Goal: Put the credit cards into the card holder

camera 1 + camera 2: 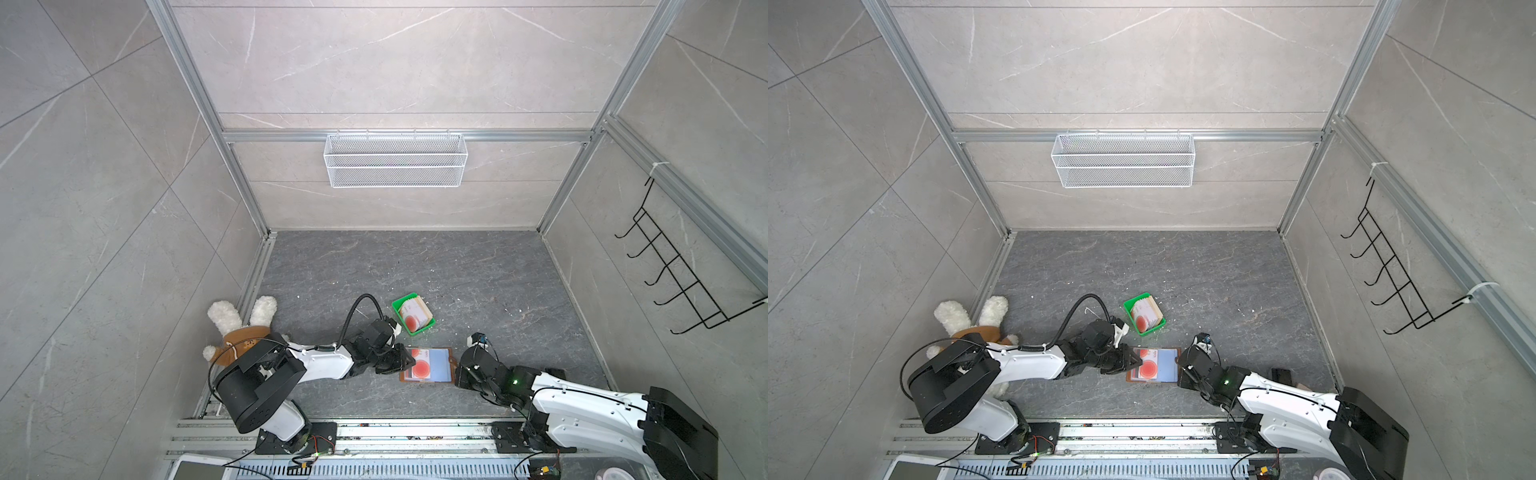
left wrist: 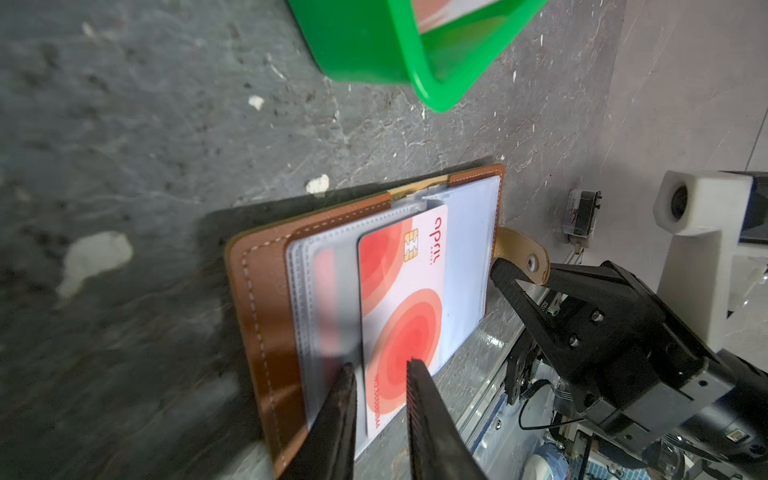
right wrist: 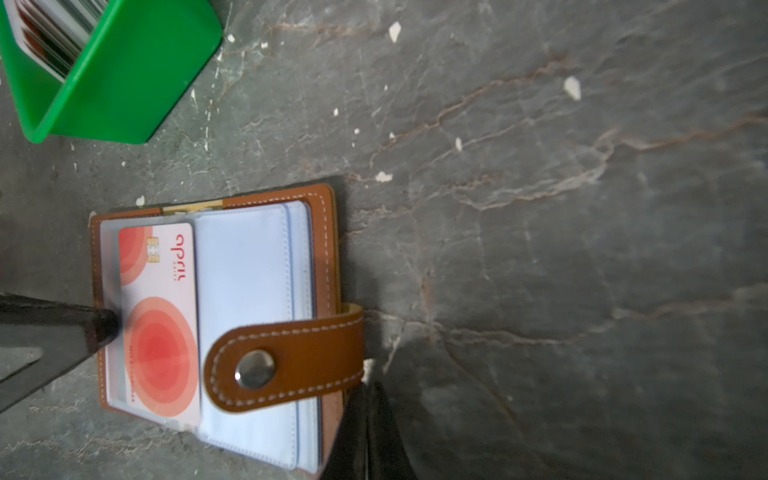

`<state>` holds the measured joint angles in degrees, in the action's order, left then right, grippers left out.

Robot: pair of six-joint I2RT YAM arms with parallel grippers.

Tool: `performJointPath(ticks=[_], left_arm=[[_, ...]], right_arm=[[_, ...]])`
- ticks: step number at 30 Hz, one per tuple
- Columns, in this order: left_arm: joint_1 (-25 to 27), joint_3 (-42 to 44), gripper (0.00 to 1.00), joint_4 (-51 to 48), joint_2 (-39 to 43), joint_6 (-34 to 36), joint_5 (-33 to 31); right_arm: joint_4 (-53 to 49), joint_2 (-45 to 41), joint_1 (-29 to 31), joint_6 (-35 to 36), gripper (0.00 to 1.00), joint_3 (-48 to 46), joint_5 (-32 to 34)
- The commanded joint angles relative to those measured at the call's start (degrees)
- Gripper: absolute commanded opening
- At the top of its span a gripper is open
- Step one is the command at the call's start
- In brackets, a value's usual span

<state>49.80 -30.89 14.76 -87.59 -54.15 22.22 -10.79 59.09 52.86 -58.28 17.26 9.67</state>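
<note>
Left wrist view: one credit card (image 2: 401, 307) partly sleeved in card holder (image 2: 257, 316); left hand (image 2: 379, 368) parted around it; right hand (image 3: 368, 399) closed, apparently pinning strap (image 3: 286, 357). More cards (image 1: 411, 319) lie in green tray (image 1: 400, 318).

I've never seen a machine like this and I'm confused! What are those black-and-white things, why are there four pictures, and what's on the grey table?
They are two robot arms, each ending in a gripper, a hand with two fingers. Two pictures come from a camera high above, looking down. The other two come from small cameras on the arms' wrists, so things look close. On the table lies an open brown card holder with a red-spotted card on its clear pages. Farther back, a green tray holds more cards, and a stuffed toy lies beside the left arm. The left gripper has its fingers apart over the card, pinching nothing. The right gripper is shut, its tip by the holder's strap.
</note>
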Motion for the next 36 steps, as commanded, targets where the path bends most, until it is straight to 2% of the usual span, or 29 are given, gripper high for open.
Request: performJointPath(ticks=[1, 16, 20, 28, 33, 36], left_arm=[[0.5, -1.3, 0.25, -2.1, 1.3, 0.9, -1.6], [0.8, -4.2, 0.25, -0.8, -3.0, -1.7, 0.2], [0.6, -4.4, 0.25, -4.8, -2.1, -1.6, -1.8], [-0.2, -7.5, 0.29, -13.7, -0.7, 2.4, -0.8], [-0.4, -7.4, 0.29, -14.1, -0.5, 3.3, 0.4], [-0.6, -6.3, 0.28, -12.6, 0.0, 3.0, 1.5]], right_arm=[[-0.1, -0.1, 0.5, 0.5, 0.08, -0.7, 1.1], [0.9, 1.4, 0.9, 0.4, 0.08, -1.2, 1.1], [1.0, 1.5, 0.9, 0.4, 0.08, -1.4, 1.1], [0.0, 0.3, 1.1, 1.2, 0.08, -0.7, 0.5], [-5.5, -2.7, 1.2, 2.7, 0.22, 1.9, 0.8], [-8.0, -6.3, 1.5, 2.7, 0.23, 2.5, 1.5]])
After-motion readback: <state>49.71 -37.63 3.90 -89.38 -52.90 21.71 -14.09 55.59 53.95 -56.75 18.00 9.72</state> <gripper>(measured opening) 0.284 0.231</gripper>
